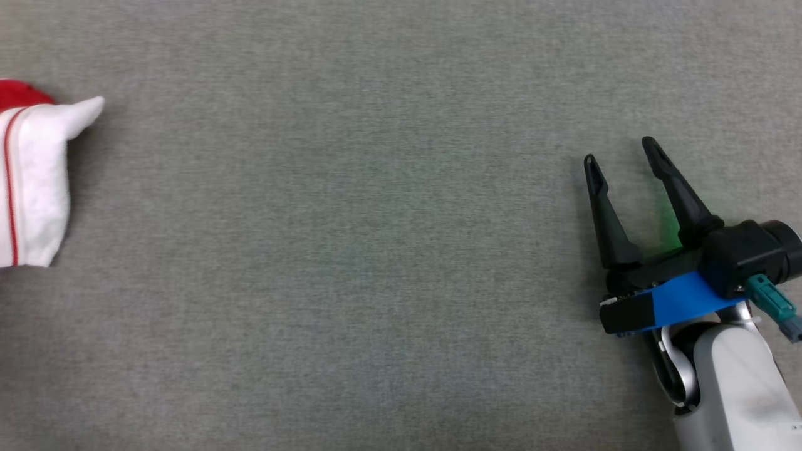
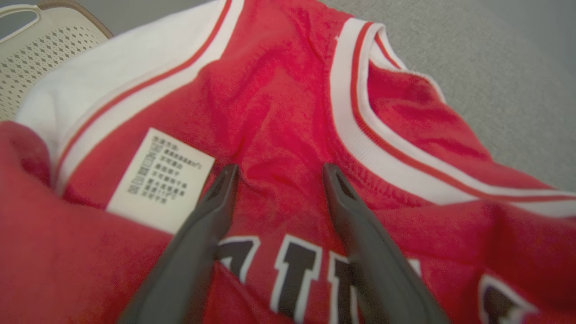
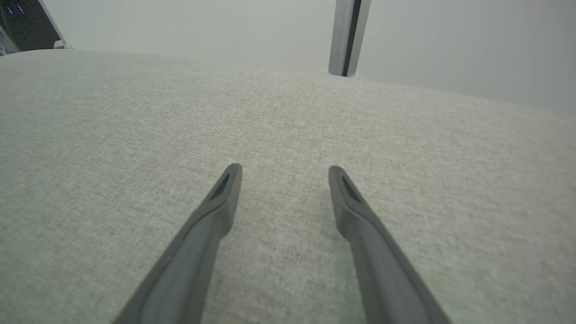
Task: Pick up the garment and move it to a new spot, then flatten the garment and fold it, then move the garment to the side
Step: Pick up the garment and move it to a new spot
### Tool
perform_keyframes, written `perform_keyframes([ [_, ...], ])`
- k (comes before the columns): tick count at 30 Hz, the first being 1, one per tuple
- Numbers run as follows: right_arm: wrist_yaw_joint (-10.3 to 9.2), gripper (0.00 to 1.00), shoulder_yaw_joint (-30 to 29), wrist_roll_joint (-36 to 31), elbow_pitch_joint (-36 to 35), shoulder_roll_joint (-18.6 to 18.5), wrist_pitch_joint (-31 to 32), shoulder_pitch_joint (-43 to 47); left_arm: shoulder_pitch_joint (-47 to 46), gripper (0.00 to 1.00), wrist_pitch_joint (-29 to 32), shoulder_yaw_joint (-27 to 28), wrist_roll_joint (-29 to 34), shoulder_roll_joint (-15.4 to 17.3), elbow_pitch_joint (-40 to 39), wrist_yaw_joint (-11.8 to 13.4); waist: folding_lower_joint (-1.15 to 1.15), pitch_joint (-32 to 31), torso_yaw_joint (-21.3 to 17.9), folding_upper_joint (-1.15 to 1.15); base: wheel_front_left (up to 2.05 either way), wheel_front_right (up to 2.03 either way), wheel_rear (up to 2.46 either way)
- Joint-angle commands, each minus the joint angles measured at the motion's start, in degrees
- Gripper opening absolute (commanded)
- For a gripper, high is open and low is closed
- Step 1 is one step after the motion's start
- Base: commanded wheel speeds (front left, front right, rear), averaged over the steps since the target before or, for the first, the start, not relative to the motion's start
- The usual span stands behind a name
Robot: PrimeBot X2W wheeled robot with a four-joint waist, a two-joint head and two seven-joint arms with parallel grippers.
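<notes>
Peeking out behind the red BULLS jersey (image 2: 279, 103) is a pale basket (image 2: 36, 40) with holes. The left gripper (image 2: 279, 173) has its fingers spread wide and holds nothing. It is right over the jersey, with its tips between the white tag (image 2: 162, 180) and the striped collar trim (image 2: 360, 135). The jersey (image 1: 34, 181) lies on the left side of the grey cloth desk (image 1: 376, 250). The right gripper (image 1: 621, 155) is spread wide and empty too, near the right side and well apart from the jersey.

Tag (image 2: 160, 180) print blurred; garment (image 2: 288, 103) lettering seemingly cropped
</notes>
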Motion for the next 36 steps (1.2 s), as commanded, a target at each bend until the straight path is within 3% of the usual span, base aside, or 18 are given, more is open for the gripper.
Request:
perform_keyframes([
  [1, 0.01, 1.00, -0.2, -0.3, 0.0, 0.1, -0.4, -0.3, 0.7, 1.00, 1.1, 0.5, -0.1, 0.5, 1.0, 1.2, -0.02, 0.2, -0.7, 0.00, 0.00, 0.00, 0.00],
  [4, 0.01, 1.00, -0.5, 0.0, -0.3, 0.5, -1.1, -0.1, 3.5, 1.00, 5.5, 0.0, -0.6, -0.7, 3.2, 3.6, -0.02, 0.5, -2.3, 0.00, 0.00, 0.00, 0.00],
  [5, 0.01, 1.00, -0.7, 0.1, -0.2, 0.6, -1.3, 0.1, 4.3, 0.32, 7.0, -0.2, -1.2, -1.4, 3.3, 3.7, -0.02, 0.3, -2.6, 0.00, 0.00, 0.00, 0.00],
  [6, 0.01, 1.00, -0.8, 0.2, 0.0, 0.8, -1.5, 0.4, 5.1, 0.09, 8.1, -0.4, -1.4, -1.9, 3.2, 3.8, -0.02, 0.0, -2.8, 0.00, 0.00, 0.00, 0.00],
  [7, 0.01, 1.00, -1.1, 0.3, 0.3, 0.9, -1.7, 0.6, 5.7, 0.00, 9.1, -0.9, -1.6, -2.2, 2.9, 3.8, -0.02, -0.5, -2.9, 0.00, 0.00, 0.00, 0.00],
  [14, 0.02, 1.00, -2.2, 1.0, 2.9, 1.5, -3.2, 2.4, 3.9, 0.00, 4.5, -1.0, 0.6, 2.3, -6.0, 1.3, -0.02, -7.5, -2.2, 0.00, 0.00, 0.00, 0.00],
  [22, 0.01, 1.00, -2.3, 2.4, 6.1, 2.1, -4.0, 5.3, -0.7, 0.00, 2.9, -6.8, 3.4, 3.7, -16.5, -3.6, -0.02, -18.8, -1.5, 0.00, 0.00, 0.00, 0.00],
  [29, 0.01, 1.00, -3.3, 2.6, 6.3, 2.4, -3.6, 8.6, -6.7, 0.00, 4.6, -14.7, 4.0, 1.0, -25.3, -7.1, -0.02, -26.4, -3.4, 0.00, 0.00, 0.00, 0.00],
  [36, 0.02, 1.00, -2.8, 2.9, 5.5, 2.5, -2.4, 10.4, -11.8, 0.00, 8.1, -22.6, 1.5, -4.9, -31.4, -9.6, -0.02, -29.5, -6.8, 0.00, 0.00, 0.00, 0.00],
])
